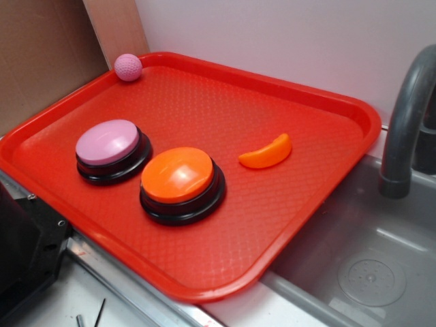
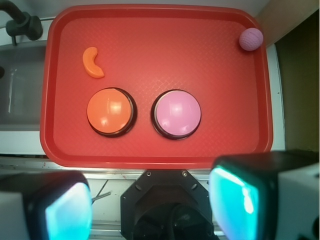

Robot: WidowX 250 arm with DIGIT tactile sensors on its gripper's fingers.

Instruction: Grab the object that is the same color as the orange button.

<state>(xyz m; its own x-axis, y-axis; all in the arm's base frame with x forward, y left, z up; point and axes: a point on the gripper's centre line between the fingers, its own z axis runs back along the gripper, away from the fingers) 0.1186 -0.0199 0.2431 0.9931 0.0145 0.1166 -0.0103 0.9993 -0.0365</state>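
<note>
The small glossy orange crescent (image 1: 266, 152) lies on the red tray (image 1: 306, 102), right of the orange button (image 1: 180, 182). In the wrist view the crescent (image 2: 92, 63) sits at the tray's upper left, just above the orange button (image 2: 110, 111). My gripper (image 2: 152, 202) is open and empty. Its two teal-padded fingers (image 2: 67, 212) stand wide apart at the bottom of the wrist view, high above the robot base and short of the tray's near edge (image 2: 150, 160). The gripper does not show in the exterior view.
A pink-lilac button (image 1: 112, 150) stands left of the orange one. A pink dimpled ball (image 1: 128, 67) rests in the tray's far corner. A grey sink (image 1: 368, 266) with a tap (image 1: 405, 129) lies right of the tray. Cardboard (image 1: 41, 54) stands behind.
</note>
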